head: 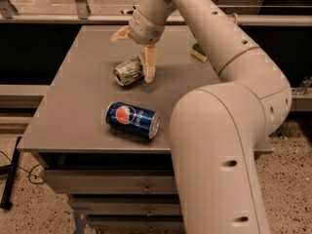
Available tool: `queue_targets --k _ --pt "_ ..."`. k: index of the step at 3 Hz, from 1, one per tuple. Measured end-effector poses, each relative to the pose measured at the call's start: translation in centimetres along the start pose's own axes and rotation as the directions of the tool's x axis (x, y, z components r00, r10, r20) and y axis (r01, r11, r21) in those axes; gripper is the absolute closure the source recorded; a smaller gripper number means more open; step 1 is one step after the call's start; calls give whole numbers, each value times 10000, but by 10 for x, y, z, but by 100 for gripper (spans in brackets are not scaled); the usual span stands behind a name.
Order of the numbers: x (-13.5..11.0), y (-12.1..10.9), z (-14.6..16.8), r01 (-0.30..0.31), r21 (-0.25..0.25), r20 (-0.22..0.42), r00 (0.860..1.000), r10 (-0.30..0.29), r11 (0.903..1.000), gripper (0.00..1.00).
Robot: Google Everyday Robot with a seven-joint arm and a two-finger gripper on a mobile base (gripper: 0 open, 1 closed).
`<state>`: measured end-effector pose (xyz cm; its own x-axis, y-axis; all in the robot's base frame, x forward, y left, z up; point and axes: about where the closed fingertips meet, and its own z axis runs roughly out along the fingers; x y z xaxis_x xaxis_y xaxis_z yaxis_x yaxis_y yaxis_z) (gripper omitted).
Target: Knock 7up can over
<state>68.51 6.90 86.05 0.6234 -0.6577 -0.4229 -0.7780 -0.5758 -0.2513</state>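
Observation:
The 7up can [127, 72], whitish-silver with green markings, lies on its side on the grey table [73, 106], silver top toward the left. My gripper [132, 56] hangs just above and behind it, open. One finger [149, 65] points down and touches the can's right end. The other finger [120, 33] sticks out to the left, clear of the can. The gripper holds nothing.
A blue Pepsi can [132, 120] lies on its side near the table's front. A green and yellow sponge [198, 52] sits at the back right, partly behind my arm. My arm's large body [219, 150] covers the table's right front. Drawers are below the tabletop.

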Motion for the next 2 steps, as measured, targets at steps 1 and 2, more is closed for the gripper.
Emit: queue_targets --k 1,2 --pt "0 0 3 260 -287 -264 9993 -268 9993 0" --pt "5 5 3 413 -645 -853 9953 -468 9971 0"
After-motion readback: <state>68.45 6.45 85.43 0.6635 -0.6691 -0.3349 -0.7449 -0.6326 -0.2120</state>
